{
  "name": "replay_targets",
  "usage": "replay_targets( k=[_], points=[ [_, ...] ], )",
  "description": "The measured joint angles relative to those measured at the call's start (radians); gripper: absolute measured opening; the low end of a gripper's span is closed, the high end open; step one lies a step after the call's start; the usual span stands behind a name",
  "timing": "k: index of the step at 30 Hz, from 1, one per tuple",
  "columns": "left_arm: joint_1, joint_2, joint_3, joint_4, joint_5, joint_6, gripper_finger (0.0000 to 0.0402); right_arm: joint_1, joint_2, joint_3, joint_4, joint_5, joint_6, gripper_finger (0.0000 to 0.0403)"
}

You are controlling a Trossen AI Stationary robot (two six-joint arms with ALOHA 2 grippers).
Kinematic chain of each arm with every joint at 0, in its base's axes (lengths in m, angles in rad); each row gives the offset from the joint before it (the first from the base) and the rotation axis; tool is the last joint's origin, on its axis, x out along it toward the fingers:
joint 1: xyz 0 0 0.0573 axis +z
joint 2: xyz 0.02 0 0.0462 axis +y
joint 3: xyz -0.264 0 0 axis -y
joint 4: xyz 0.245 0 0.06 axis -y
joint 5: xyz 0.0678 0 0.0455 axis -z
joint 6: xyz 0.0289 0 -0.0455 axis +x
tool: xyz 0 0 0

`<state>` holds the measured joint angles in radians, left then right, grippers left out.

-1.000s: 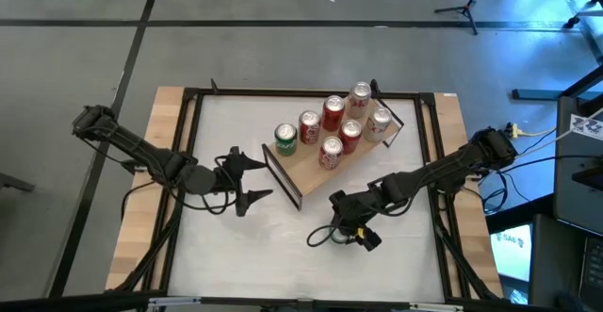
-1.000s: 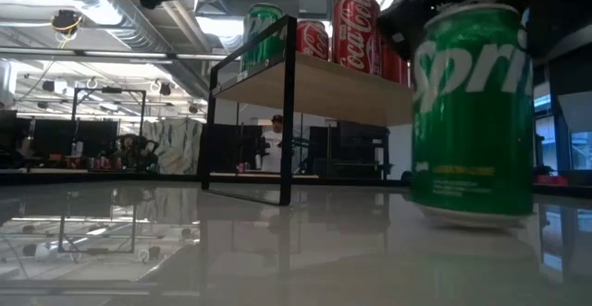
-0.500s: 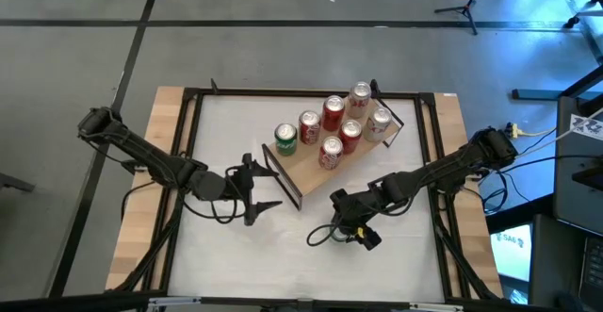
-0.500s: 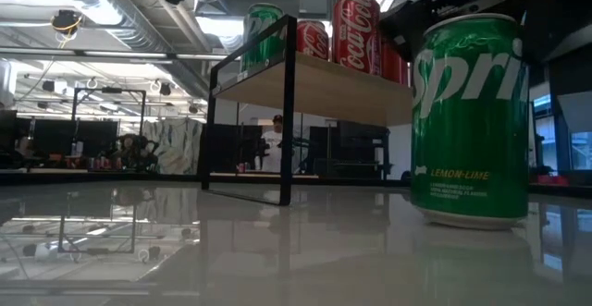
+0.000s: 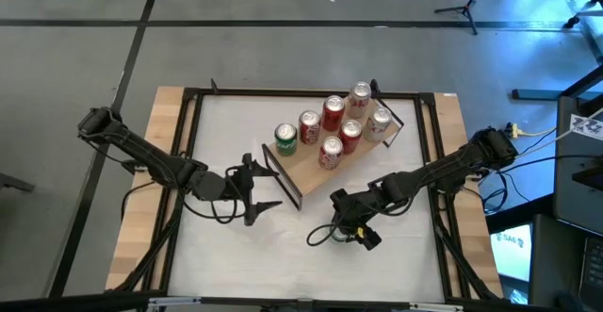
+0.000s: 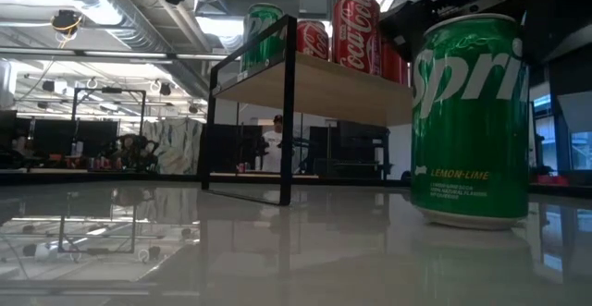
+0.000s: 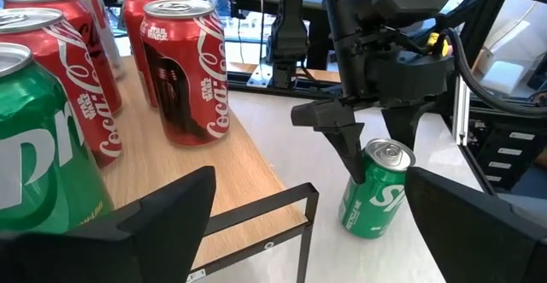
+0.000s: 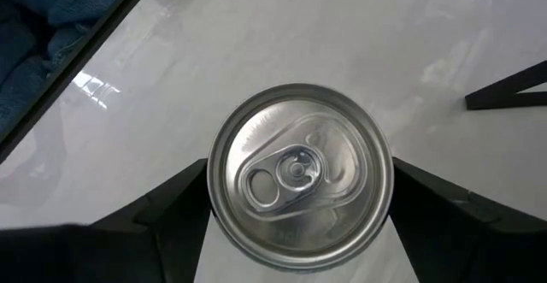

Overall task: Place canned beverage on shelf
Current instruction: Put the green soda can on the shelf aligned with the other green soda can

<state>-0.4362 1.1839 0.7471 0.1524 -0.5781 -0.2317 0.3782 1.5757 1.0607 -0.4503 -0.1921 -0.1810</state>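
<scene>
Claw talk first: the right claw (image 7: pixel 359 150) hangs straight above the green aluminium Sprite can (image 7: pixel 373 189), dark fingers (image 8: pixel 145 227) spread either side of the silver lid and closed on the can. In the left wrist view one fingertip reaches down beside the can's upper wall, touching it. The can is held.

That can is held upright just above the glossy white counter (image 5: pixel 226 246), long axis vertical, pull-tab end facing up at the right wrist camera. It sits in the right claw, so the right arm is clearly the nearer one, and my read is that the coming move is to carry the can to the shelf.

Out from there, the light-wood shelf with thin black metal frame ends (image 5: pixel 303 166) lies just beyond the can, toward the counter's middle, set at a slant. It already carries several upright cans: a green one (image 5: pixel 285 139) at one end, red ones (image 5: pixel 331 152) alongside.

Over on the far side of the shelf's end frame, the left claw (image 5: pixel 259 189) waits, wide open and empty.
</scene>
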Motion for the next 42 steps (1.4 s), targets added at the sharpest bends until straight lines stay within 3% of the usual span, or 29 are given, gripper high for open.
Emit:
replay_targets(
  k=[9,21,35,42],
  points=[
    [0.000,0.000,0.000,-0.001,0.000,0.000,0.0370,0.000,0.000,0.000,-0.001,0.000,0.000,0.0309],
    [0.000,0.000,0.000,-0.001,-0.001,0.000,0.0370,0.000,0.000,0.000,-0.002,0.009,0.019,0.0397],
    [0.000,0.000,0.000,-0.001,-0.001,-0.001,0.0370,0.001,-0.001,0.002,-0.002,0.020,0.020,0.0395],
    [0.000,0.000,0.000,-0.001,0.000,-0.002,0.0370,0.001,-0.002,0.109,-0.157,0.016,0.103,0.0395]
  ],
)
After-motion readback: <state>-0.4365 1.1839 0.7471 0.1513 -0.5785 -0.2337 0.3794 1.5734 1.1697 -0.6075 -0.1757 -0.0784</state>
